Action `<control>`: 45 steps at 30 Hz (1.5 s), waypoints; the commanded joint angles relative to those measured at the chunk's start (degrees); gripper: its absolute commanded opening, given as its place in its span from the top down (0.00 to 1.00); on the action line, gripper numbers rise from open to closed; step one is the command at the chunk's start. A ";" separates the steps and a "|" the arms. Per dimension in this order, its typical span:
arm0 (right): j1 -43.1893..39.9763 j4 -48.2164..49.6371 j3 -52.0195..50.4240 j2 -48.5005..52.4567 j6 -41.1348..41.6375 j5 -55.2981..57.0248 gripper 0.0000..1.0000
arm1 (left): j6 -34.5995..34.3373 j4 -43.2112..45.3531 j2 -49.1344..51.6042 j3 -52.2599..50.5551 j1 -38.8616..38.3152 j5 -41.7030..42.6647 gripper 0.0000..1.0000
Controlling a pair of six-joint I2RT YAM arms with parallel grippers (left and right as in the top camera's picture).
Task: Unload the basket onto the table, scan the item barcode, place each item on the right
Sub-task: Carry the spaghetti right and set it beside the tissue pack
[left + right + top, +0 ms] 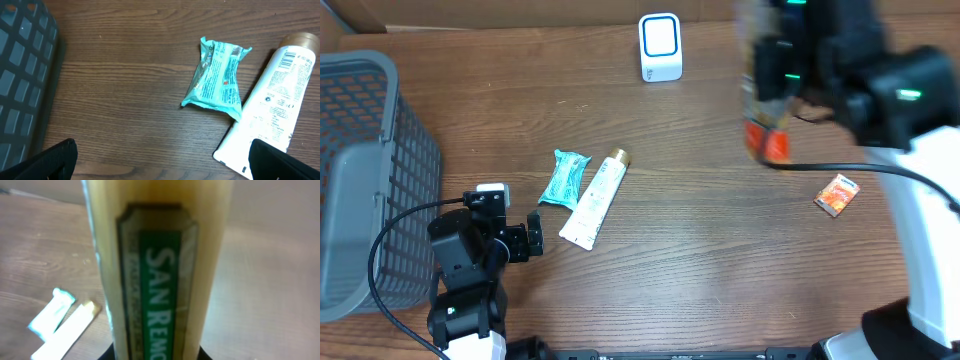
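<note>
Closest to the lens, filling the right wrist view, stands the San Remo packet (155, 280), upright, its green label facing us. We judge the right gripper (778, 78) to be clamped on it. Its fingers are hidden behind the packet, yet the packet hangs clear of the bench (720, 260) at about 2 o'clock in the overhead view, blurred.

The white scanner (660, 47) stands at 12 o'clock, off toward 9 o'clock from the packet and well apart from it. No barcode shows on the face we see, so we cannot say which side carries it.

To do this step well, we should carry the packet to the right side of the table and lay it down by the small orange packet. Then we open the gripper and let the packet go on the table.

The left gripper (165, 167) rests at 8 o'clock, its fingers spread wide and empty. It sits just short of the teal wrapper (217, 80) and the white tube (275, 105), and has no part in this step.
</note>
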 commanded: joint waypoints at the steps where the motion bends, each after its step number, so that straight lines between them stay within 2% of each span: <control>1: -6.73 -5.51 -0.83 2.93 11.69 -7.39 0.96 | 1.09 0.17 0.13 -0.13 0.31 0.83 0.00; 6: -14.38 -6.95 -10.40 3.91 9.35 -13.73 0.96 | 1.09 0.20 0.13 -0.13 0.31 0.81 0.00; 11: -20.98 1.97 -25.83 3.91 6.19 -26.38 0.96 | 1.09 0.17 0.13 -0.13 0.31 0.83 0.00; 16: -26.95 13.20 -39.60 3.91 6.21 -32.89 0.96 | 1.09 0.20 0.13 -0.13 0.31 0.83 0.00; 26: -36.46 26.69 -52.19 4.09 9.20 -35.60 0.96 | 1.09 0.17 0.13 -0.13 0.31 0.81 0.00; 31: -38.97 32.65 -55.78 4.87 5.35 -35.21 0.83 | 1.09 0.20 0.13 -0.13 0.31 0.83 0.00; 32: -39.04 33.16 -56.00 5.11 3.80 -35.01 0.75 | 1.09 0.20 0.13 -0.13 0.31 0.83 0.00; 34: -39.04 33.70 -56.06 5.27 0.70 -34.12 0.47 | 1.09 0.20 0.13 -0.13 0.31 0.83 0.00; 35: -39.04 33.90 -56.04 5.27 0.11 -33.46 0.28 | 1.09 0.20 0.13 -0.13 0.31 0.83 0.00; 36: -39.08 33.90 -56.02 5.25 0.15 -33.27 0.16 | 1.09 0.20 0.13 -0.13 0.31 0.81 0.00; 39: -39.69 31.50 -54.71 5.25 2.97 -33.38 0.12 | 1.09 0.20 0.13 -0.13 0.31 0.81 0.00; 45: -39.45 19.15 -45.75 3.15 3.19 -34.18 0.13 | 1.09 0.17 0.13 -0.13 0.31 0.83 0.00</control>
